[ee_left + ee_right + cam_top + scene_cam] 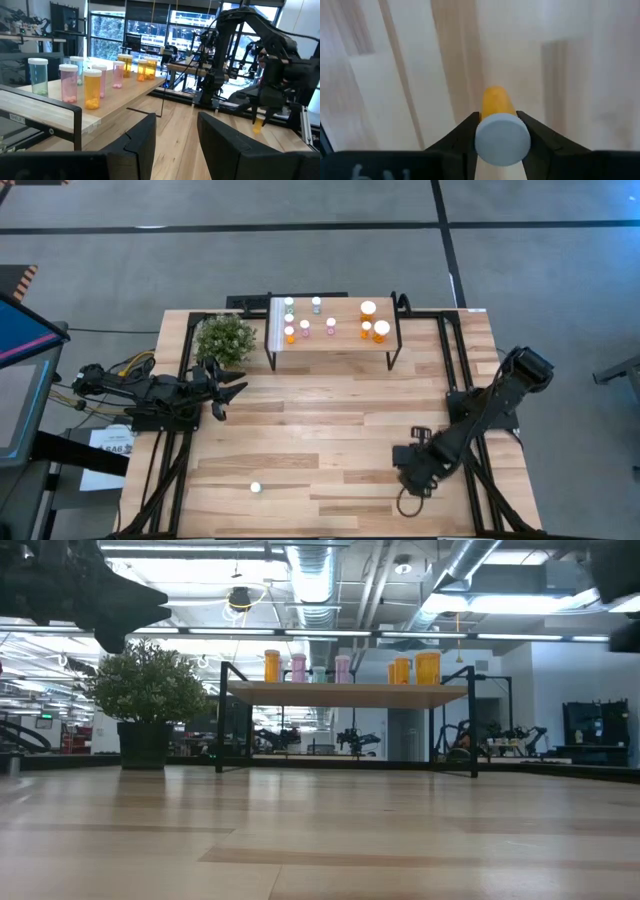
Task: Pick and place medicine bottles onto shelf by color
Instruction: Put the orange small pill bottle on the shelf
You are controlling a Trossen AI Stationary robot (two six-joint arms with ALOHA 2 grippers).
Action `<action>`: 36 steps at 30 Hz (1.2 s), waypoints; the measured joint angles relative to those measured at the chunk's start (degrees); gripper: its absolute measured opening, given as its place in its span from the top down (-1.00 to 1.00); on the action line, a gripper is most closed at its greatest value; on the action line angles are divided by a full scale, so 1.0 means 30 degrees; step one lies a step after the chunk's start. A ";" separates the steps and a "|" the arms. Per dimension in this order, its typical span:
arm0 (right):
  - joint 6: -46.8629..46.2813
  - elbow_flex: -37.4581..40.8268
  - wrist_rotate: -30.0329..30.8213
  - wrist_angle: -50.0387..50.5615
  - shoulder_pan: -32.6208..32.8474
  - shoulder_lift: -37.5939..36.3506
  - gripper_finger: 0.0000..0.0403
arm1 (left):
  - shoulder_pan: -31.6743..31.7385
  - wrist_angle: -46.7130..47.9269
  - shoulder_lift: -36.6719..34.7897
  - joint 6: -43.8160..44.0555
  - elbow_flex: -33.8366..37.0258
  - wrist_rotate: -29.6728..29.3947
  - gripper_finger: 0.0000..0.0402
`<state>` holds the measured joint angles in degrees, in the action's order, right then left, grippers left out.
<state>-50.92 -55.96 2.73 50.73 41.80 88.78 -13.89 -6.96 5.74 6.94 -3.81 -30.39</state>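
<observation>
the right gripper (502, 131) clamped an orange bottle (496, 104) above the table (320, 430). the left gripper (175, 135) waited unclenched near the shelf (335, 340)

I hold one orange bottle (496, 107) with a white cap between my right fingers (462, 130), low right of centre in the overhead picture. Another small bottle (256, 488) stands alone at the lower left of the tabletop. On the shelf (335, 340), top centre, stand green, pink and orange bottles (330, 326), upright, the bigger orange pair (375, 320) rightmost.
</observation>
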 joint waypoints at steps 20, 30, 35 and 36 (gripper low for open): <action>1.0458 -0.2284 -0.0307 -0.0142 -1.2852 -0.5356 0.31 | 0.0000 0.0002 0.0000 0.0000 0.0000 0.0000 0.34; 1.5173 -0.7996 -0.0441 0.0826 -1.8130 -0.3342 0.38 | 0.0000 0.0138 0.0000 -0.0036 0.0000 0.0000 0.34; 1.7210 -1.1637 -0.0485 0.2179 -1.9872 -0.0961 0.37 | 0.0000 0.0322 -0.0007 -0.0053 0.0000 0.0000 0.34; 1.7499 -1.2343 -0.0543 0.2398 -2.0182 -0.0500 0.36 | 0.0000 0.0375 -0.0007 -0.0058 0.0000 -0.0004 0.34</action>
<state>1.58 -92.99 1.10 57.92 -18.75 87.28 -13.89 -5.84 5.72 6.76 -3.81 -30.40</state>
